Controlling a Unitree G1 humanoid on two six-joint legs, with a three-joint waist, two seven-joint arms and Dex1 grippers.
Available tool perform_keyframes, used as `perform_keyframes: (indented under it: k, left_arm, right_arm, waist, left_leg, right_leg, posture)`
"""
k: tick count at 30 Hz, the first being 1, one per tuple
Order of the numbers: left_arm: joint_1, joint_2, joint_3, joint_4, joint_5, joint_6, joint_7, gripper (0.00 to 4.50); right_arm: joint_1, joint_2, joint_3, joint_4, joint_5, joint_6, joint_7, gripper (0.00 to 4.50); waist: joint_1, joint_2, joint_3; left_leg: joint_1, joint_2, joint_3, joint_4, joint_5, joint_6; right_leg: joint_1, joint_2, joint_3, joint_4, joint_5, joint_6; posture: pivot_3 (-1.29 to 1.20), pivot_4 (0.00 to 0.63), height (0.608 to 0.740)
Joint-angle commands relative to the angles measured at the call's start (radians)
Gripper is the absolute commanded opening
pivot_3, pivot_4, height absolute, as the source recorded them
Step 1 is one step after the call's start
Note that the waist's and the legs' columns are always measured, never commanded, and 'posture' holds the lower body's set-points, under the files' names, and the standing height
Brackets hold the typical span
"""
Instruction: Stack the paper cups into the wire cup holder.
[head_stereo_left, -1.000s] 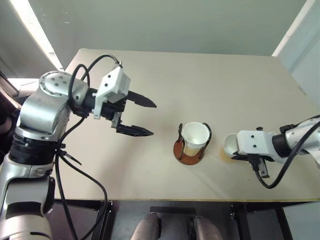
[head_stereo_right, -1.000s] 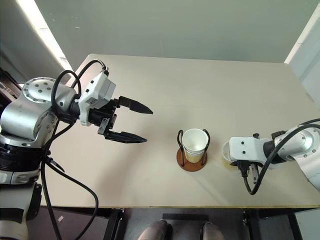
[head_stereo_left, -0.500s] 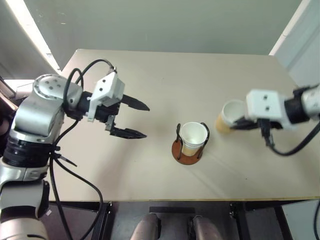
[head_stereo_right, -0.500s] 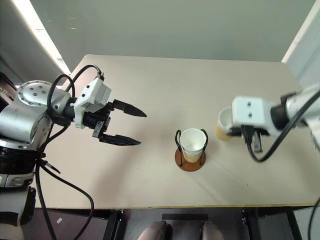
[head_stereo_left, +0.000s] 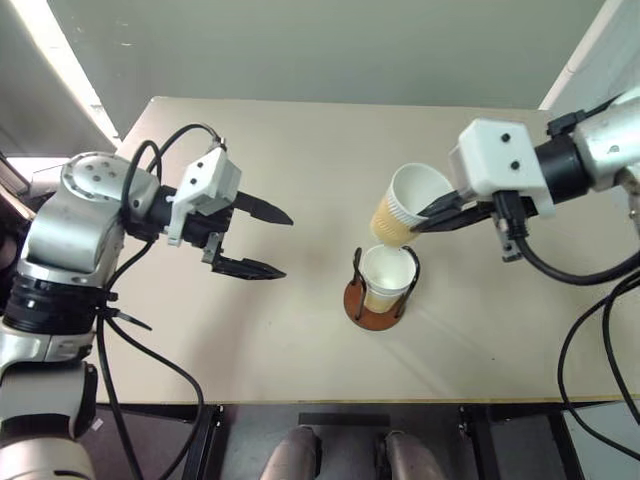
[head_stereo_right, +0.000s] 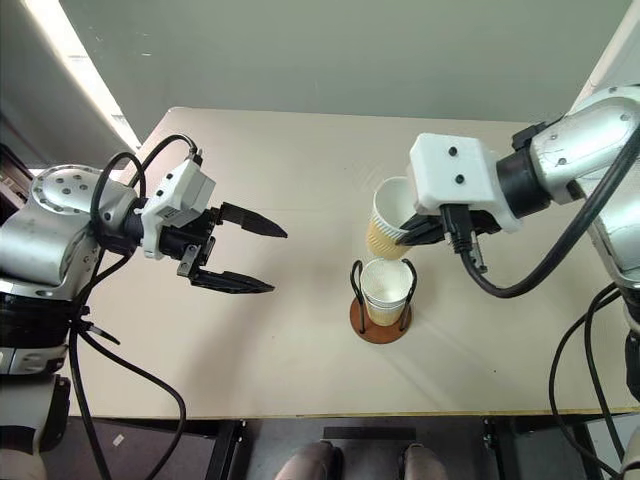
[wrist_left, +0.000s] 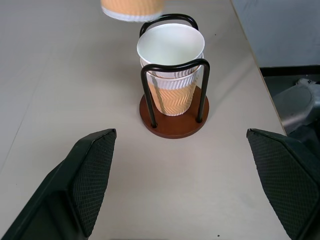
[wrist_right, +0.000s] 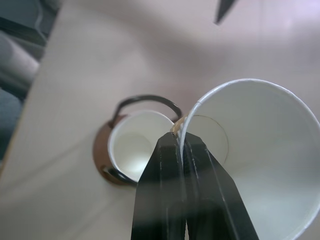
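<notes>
The wire cup holder, black loops on a reddish-brown disc, stands at the table's middle front. Two nested paper cups sit upright inside it. My right gripper is shut on the rim wall of another paper cup, pinching it between both fingers. That cup hangs tilted in the air, just above and slightly behind the holder. Its tan bottom shows in the left wrist view, past the holder. My left gripper hovers open to the left of the holder, pointing at it, with nothing between its fingers.
The beige table carries nothing else. Its front edge runs close below the holder. A grey wall rises behind the table, and a pale panel stands at the back right.
My right gripper has lifted the cup from the table at the right and carried it up and left, to just above the holder. The left arm has stayed nearly still.
</notes>
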Motion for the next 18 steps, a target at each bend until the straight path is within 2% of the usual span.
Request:
perform_keyframes:
  k: [1, 15, 18]
  left_arm:
    - [-0.03, -0.002, 0.004, 0.0, 0.003, -0.013, -0.015, 4.5]
    - [-0.051, 0.011, 0.01, -0.012, -0.014, -0.009, -0.034, 4.5]
    - [-0.049, 0.013, 0.011, -0.014, -0.014, -0.009, -0.032, 4.5]
  right_arm:
    - [0.008, -0.001, -0.011, -0.042, 0.015, 0.016, -0.011, 0.03]
    - [0.138, -0.017, 0.043, -0.099, -0.046, -0.048, -0.016, 0.03]
    - [0.142, -0.011, 0.06, -0.113, -0.045, -0.035, -0.012, 0.64]
  waist:
    - [0.001, 0.0, 0.0]
    - [0.0, 0.0, 0.0]
    - [0.0, 0.0, 0.0]
  left_leg:
    - [0.0, 0.0, 0.0, 0.0, 0.0, 0.0]
    - [0.0, 0.0, 0.0, 0.0, 0.0, 0.0]
    - [0.0, 0.0, 0.0, 0.0, 0.0, 0.0]
  right_leg:
    - [0.0, 0.0, 0.0, 0.0, 0.0, 0.0]
    - [0.0, 0.0, 0.0, 0.0, 0.0, 0.0]
    - [0.0, 0.0, 0.0, 0.0, 0.0, 0.0]
  posture:
    - [0.0, 0.15, 0.74]
    - [0.0, 0.15, 0.74]
    - [0.0, 0.15, 0.74]
